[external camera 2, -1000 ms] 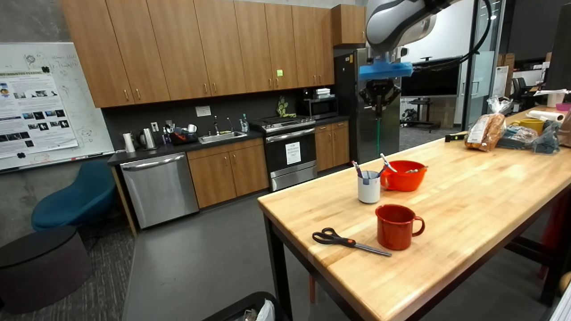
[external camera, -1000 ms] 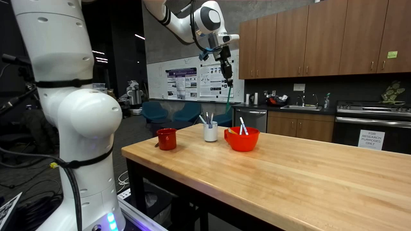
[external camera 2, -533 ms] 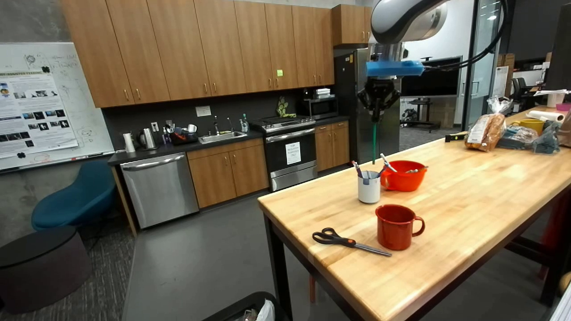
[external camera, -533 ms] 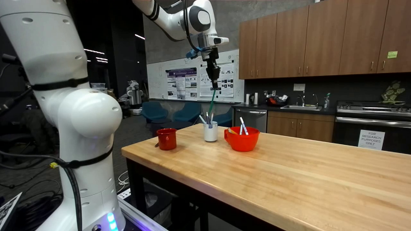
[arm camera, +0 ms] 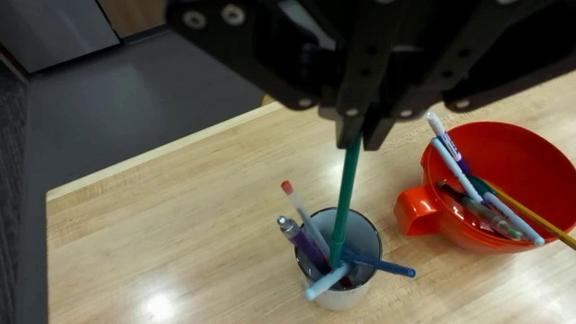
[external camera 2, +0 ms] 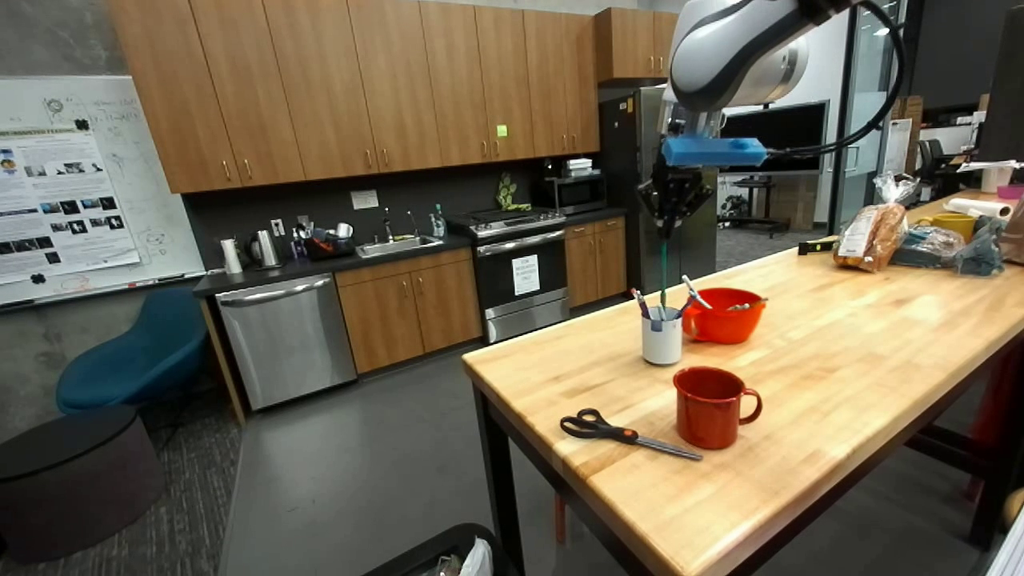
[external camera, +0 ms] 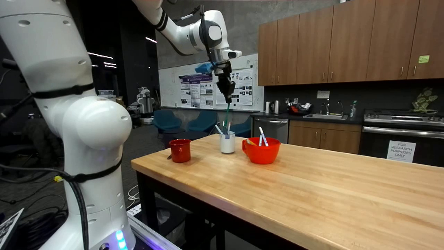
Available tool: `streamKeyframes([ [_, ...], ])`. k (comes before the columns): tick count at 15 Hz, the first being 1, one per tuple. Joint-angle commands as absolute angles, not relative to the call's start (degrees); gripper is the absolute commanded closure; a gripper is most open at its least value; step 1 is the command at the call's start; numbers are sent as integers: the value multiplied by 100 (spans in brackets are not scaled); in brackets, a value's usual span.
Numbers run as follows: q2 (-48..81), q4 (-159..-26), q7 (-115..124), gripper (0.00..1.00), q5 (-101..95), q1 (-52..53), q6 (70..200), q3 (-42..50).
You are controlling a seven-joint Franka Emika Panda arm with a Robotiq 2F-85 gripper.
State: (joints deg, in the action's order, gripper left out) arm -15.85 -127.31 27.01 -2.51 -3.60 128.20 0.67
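1. Pale wooden table (external camera: pixel 312 187), one of it, stands before a run of wooden wall cabinets (external camera 2: pixel 400 88).
2. One gripper (arm camera: pixel 361 141) points down above it, closed firmly on one green pen (arm camera: pixel 344 207), which it grips by the upper part.
3. That pen slants slightly, its lower end at the mouth of one white cup (external camera 2: pixel 662 344); whether it touches the bottom cannot be told.
4. At least four others lean inside the cup: one red-tipped pen (arm camera: pixel 310 220), one purple pen (arm camera: pixel 310 249), one pale blue pen (arm camera: pixel 326 283), one dark blue pen (arm camera: pixel 382 264).
5. Near the cup, apart from it, sits one red bowl (external camera 2: pixel 724 328) holding at least five items: one white-and-purple marker (arm camera: pixel 443 135), two pale pens (arm camera: pixel 456 170), one clear pen (arm camera: pixel 490 216), one yellow pencil (arm camera: pixel 535 215).
6. Toward the table's end, one red mug (external camera 2: pixel 708 416) stands upright, with one pair of scissors (external camera 2: pixel 616 433) lying just beside it.
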Motion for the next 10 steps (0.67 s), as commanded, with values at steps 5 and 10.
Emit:
streamKeyframes([
  [5,-1673,-13240,2089,61,-268,-413,13404,8],
  [10,-1524,-13106,2548,29,-872,-724,13740,-76],
])
